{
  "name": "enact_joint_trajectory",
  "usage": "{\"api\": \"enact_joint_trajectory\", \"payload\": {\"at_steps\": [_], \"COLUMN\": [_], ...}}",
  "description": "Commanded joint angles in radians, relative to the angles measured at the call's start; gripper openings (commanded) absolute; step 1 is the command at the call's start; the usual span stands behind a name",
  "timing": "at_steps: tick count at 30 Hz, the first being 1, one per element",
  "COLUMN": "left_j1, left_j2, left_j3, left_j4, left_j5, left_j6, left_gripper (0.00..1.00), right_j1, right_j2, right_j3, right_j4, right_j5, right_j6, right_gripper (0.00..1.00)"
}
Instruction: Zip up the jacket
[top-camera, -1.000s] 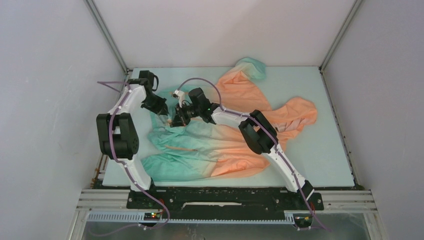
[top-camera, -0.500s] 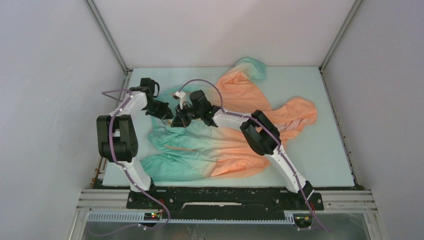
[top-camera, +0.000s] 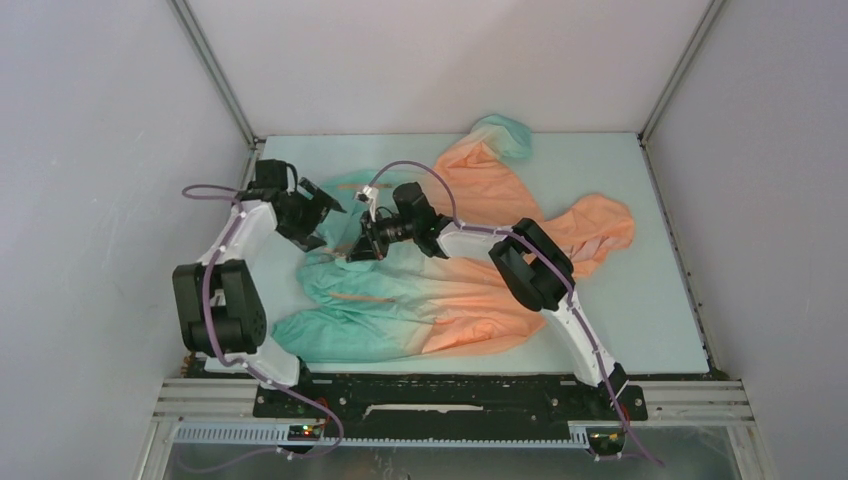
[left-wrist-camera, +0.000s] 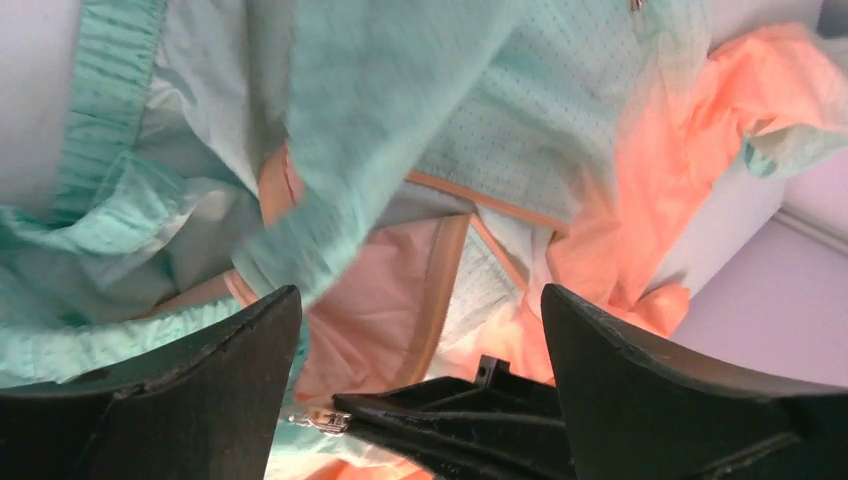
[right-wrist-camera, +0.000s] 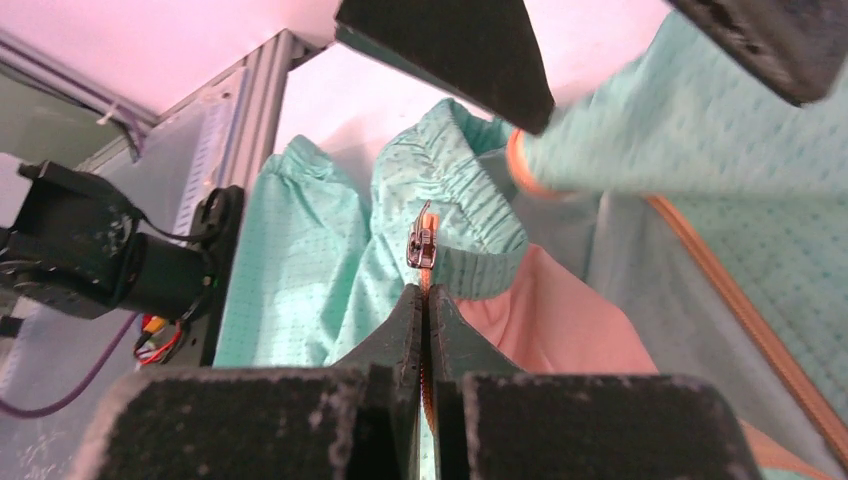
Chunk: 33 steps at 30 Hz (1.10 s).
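Thin teal-to-orange hooded jacket (top-camera: 470, 290) lies crumpled across the tabletop (top-camera: 640, 300), hood toward its right edge. Right gripper (right-wrist-camera: 427, 300) is pressed together on its orange zip edge below the metal slider (right-wrist-camera: 421, 243); left gripper (left-wrist-camera: 418, 295) hangs spread over the teal hem, gripping nothing.

The jacket (top-camera: 460, 310) lies spread across the table (top-camera: 640, 300).

The top camera looks down from above and behind the arm bases, over the whole table (top-camera: 640, 300). Each wrist camera peers closely past its own fingers. The left gripper (top-camera: 328, 208) and right gripper (top-camera: 357, 250) face each other, both views sharing the jacket (top-camera: 440, 300)'s orange zip edge between them.
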Motion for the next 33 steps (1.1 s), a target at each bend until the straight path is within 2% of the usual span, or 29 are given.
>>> {"api": "enact_joint_trajectory", "payload": {"at_steps": [1,6,10,15,20,27,29,33], "left_j1": [0.002,0.000,-0.001,0.004,0.004,0.005,0.004,0.005], "left_j2": [-0.166,-0.342,-0.455,-0.654,-0.716,-0.772,-0.793,-0.888], "left_j3": [-0.048,-0.186,-0.335,-0.503,-0.568,-0.630,-0.642,-0.685], "left_j4": [-0.006,0.081,0.162,0.303,0.354,0.454,0.463,0.468], "left_j5": [-0.062,-0.007,0.018,0.032,0.094,0.212,0.221,0.185], "left_j6": [0.249,0.372,0.350,0.273,0.242,0.228,0.237,0.259], "left_gripper": [0.95,0.96,0.94,0.86,0.77,0.67,0.62,0.60], "right_j1": [-0.007,-0.009,-0.016,-0.028,-0.035,-0.025,-0.025,-0.029], "right_j2": [-0.062,-0.073,-0.071,-0.096,-0.135,-0.155,-0.159,-0.153], "right_j3": [-0.021,-0.023,-0.022,-0.038,-0.104,-0.108,-0.103,-0.089], "right_j4": [0.172,0.174,0.268,0.313,0.342,0.248,0.239,0.268], "right_j5": [-0.121,-0.126,-0.145,-0.133,-0.139,-0.155,-0.162,-0.177], "right_j6": [0.080,0.140,0.271,0.359,0.408,0.371,0.386,0.453], "right_gripper": [0.00,0.00,0.00,0.00,0.00,0.00,0.00,0.00]}}
